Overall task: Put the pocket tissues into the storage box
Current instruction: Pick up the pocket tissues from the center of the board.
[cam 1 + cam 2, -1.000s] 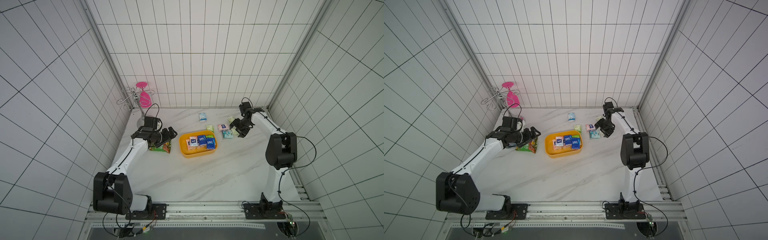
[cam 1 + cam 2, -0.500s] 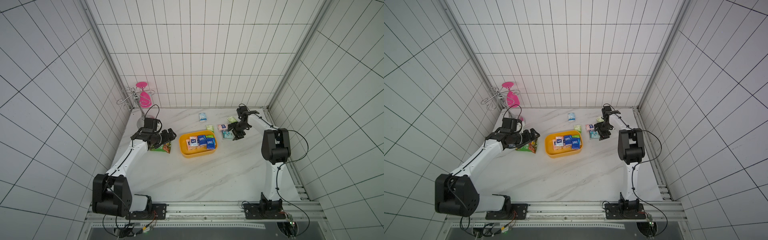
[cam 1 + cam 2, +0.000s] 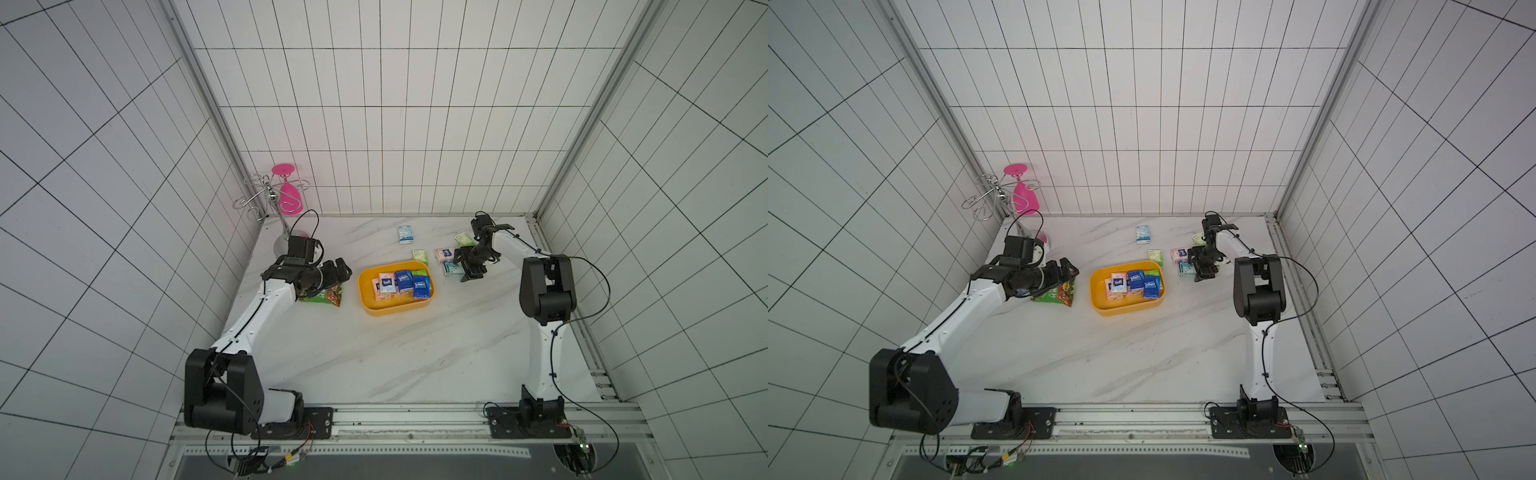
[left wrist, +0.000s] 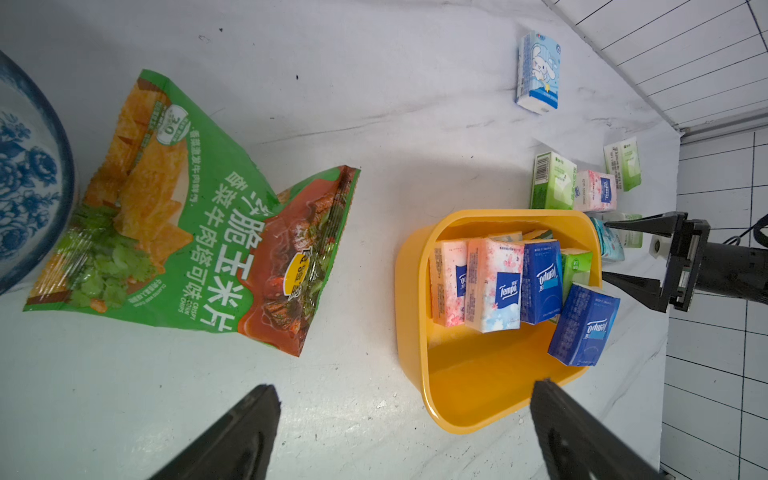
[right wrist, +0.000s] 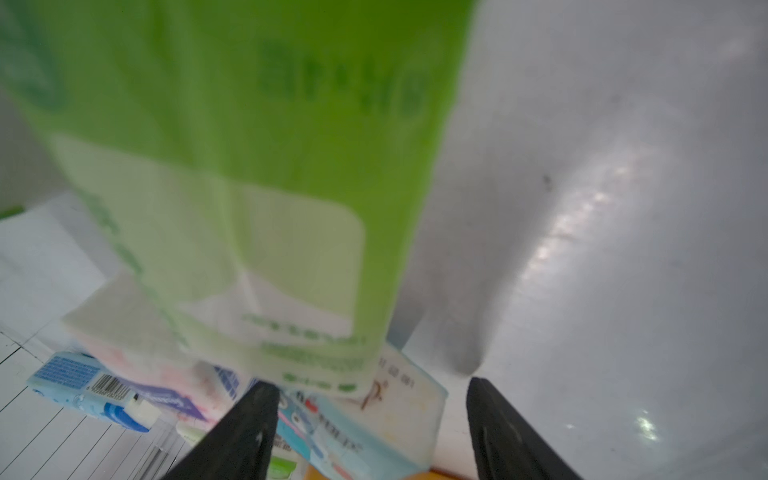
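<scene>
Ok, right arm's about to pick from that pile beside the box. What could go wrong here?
1. The right gripper, open, is at tightly packed packets: teal packet, pink packet, green packet. Closing could catch two or shove neighbours away.
2. In the yellow storage box, a dark blue packet leans near the rim; a drop there might tip it out.

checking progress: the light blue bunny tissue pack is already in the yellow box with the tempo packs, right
No. The light blue bunny tissue pack is not in the yellow box: it lies on the table, apart from it, as the left wrist view shows. Most Tempo packs are in the box.
</scene>
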You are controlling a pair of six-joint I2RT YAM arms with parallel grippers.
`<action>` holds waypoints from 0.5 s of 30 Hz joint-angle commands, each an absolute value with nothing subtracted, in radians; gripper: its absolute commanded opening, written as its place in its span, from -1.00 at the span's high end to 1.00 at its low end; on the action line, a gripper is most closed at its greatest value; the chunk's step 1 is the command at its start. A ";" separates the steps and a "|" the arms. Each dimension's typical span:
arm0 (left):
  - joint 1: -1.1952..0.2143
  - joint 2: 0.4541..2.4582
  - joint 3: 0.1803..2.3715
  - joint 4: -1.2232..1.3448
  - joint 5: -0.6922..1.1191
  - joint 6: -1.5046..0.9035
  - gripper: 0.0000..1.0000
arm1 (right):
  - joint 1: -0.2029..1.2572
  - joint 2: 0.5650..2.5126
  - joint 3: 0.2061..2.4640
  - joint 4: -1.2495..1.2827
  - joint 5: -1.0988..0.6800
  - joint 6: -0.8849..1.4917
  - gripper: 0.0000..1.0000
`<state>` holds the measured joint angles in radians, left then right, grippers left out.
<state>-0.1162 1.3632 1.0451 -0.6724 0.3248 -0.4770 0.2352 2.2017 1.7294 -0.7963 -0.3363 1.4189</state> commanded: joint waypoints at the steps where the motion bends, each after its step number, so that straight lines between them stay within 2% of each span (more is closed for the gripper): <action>1: -0.115 1.335 1.031 -0.678 0.305 -0.457 -0.95 | 0.230 2.234 1.756 -0.814 -0.312 1.446 -0.49; 9: -0.114 1.328 1.023 -0.681 0.300 -0.457 -0.95 | 0.232 2.261 1.770 -0.805 -0.296 1.441 -0.42; 15: -0.114 1.325 1.023 -0.684 0.298 -0.457 -0.95 | 0.234 2.228 1.742 -0.777 -0.256 1.424 -0.08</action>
